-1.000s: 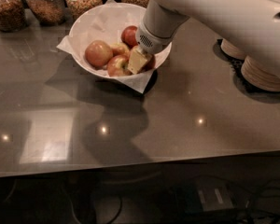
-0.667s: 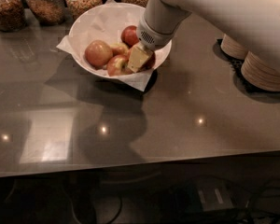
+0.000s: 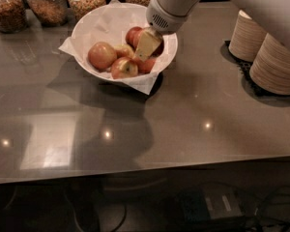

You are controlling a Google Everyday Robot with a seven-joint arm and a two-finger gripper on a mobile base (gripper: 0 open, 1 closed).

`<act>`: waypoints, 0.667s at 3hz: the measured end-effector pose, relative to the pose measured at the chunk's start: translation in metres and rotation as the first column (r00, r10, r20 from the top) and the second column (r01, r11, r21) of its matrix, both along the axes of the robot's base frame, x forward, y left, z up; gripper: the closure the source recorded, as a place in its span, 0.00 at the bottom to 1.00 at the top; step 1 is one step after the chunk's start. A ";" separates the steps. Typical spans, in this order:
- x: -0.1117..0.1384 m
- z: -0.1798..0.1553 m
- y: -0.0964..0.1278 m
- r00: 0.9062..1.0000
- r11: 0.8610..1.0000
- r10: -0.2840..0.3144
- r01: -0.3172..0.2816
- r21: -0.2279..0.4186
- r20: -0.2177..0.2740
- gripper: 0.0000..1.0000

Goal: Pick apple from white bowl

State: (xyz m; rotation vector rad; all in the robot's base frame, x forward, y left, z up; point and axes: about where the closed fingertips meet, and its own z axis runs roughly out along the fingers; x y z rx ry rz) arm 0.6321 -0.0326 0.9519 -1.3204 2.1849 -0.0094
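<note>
The white bowl (image 3: pixel 94 24), lined with crumpled white paper, stands at the back of the grey counter and holds several apples. The large bright-red apple (image 3: pixel 102 55) lies at the bowl's left side. A mostly yellow apple (image 3: pixel 124 67) sits in front, and a darker red apple (image 3: pixel 133 35) sits at the back. My gripper (image 3: pixel 145 50) reaches down into the right half of the bowl. Its cream tip is among the apples, to the right of the large red one and apart from it. It partly hides another red apple (image 3: pixel 147 65).
Several glass jars of grains (image 3: pixel 47 4) line the counter's back edge behind the bowl. Stacks of beige paper bowls (image 3: pixel 273 62) stand on a black mat at the right. The counter's front edge (image 3: pixel 145 170) runs across the lower view.
The gripper tip has shifted slightly up and toward the back of the bowl. The apple at the gripper has risen with it; the other apples and the bowl look unmoved.
</note>
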 end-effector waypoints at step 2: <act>0.007 0.075 -0.021 0.981 0.988 0.116 -0.130 0.082 0.154 1.00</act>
